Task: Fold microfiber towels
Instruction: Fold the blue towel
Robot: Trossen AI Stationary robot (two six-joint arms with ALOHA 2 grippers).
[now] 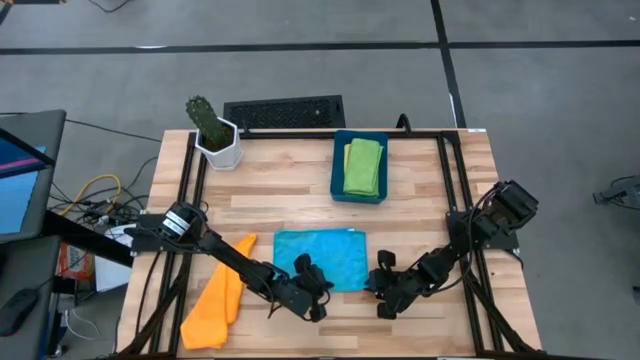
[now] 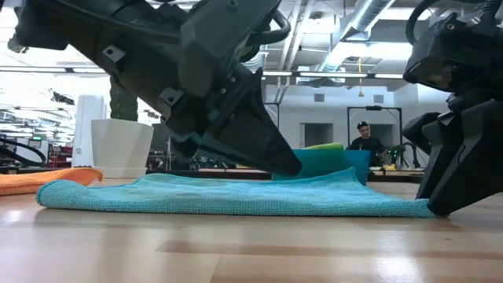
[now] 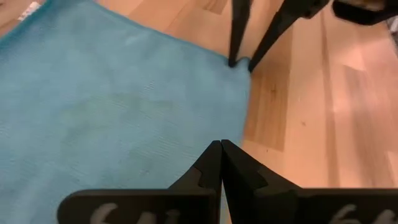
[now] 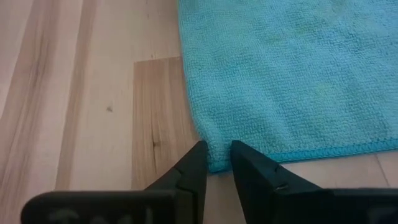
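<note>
right gripper (image 4: 214,155) astride blue towel (image 4: 292,74) corner

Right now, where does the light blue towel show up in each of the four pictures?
High view: blue towel lies flat at bottom centre, between both arms.
Low view: it stretches across the middle of the tabletop.
Left wrist view: it fills the left side.
Right wrist view: it fills the upper right.
Shared landmark: the right fingers at its corner, also in the left wrist view.

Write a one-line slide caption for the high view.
Left gripper hovers while the right meets the light blue towel's near edge; orange towel waits.
</note>
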